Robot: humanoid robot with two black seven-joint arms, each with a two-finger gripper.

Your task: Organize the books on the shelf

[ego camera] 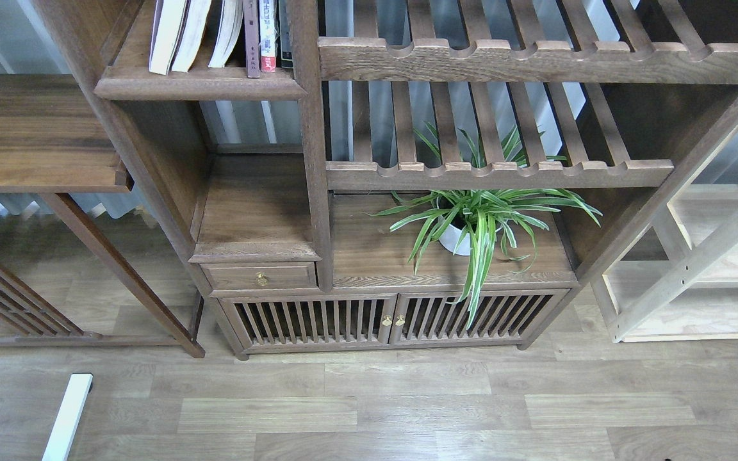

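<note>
The dark wooden cabinet fills most of the scene, solid grained boards on its left side and slatted racks with scalloped rails on its right. At eleven o'clock sits the shelf, a flat brown board with a rounded lip. The books stand on it: three thick paperbacks showing white page edges, leaning right, probably because nothing braces them. Thin volumes stand straight just beside them, against the post. At centre, a spider plant in a white pot sits on the lower board, its leaves spilling over the front. Pale unfinished shelving stands at three o'clock. Of my arms and pincers only a white finger shows, at the lower left, so I cannot tell their state.
</note>
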